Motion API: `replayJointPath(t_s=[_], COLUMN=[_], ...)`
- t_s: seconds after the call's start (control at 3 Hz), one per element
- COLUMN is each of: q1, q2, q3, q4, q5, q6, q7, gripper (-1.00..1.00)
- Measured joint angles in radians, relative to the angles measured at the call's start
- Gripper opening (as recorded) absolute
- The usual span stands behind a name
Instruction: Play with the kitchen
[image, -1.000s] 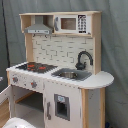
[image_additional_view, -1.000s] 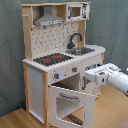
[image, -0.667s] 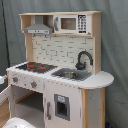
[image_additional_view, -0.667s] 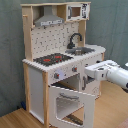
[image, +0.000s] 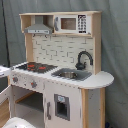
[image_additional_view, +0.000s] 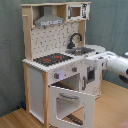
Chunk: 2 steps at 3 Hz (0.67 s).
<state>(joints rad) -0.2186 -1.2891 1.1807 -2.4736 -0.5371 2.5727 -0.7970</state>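
Kitchen (image_additional_view: 55, 75) — oven door (image_additional_view: 70, 102) hangs open, arm (image_additional_view: 112, 65) beside the counter; finger state cannot be told. Approach slowly, square to the door's edge.

No legible text, labels or numbers on kitchen (image: 60, 75) in either view.

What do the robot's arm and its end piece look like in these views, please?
In the second exterior view, the arm is a thick, rounded white tube entering from the second exterior view's right. It ends in a boxier white gripper with a grey patch on its side. No cables or markings are discernible.
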Motion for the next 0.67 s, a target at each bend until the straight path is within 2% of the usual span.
replayJointPath(t_s=[0.67], q1=[-0.025], q2=[0.011], q3=[-0.150], q4=[0.000], q5=[0.002], q6=[0.093], q7=[-0.146], gripper=[1.00])
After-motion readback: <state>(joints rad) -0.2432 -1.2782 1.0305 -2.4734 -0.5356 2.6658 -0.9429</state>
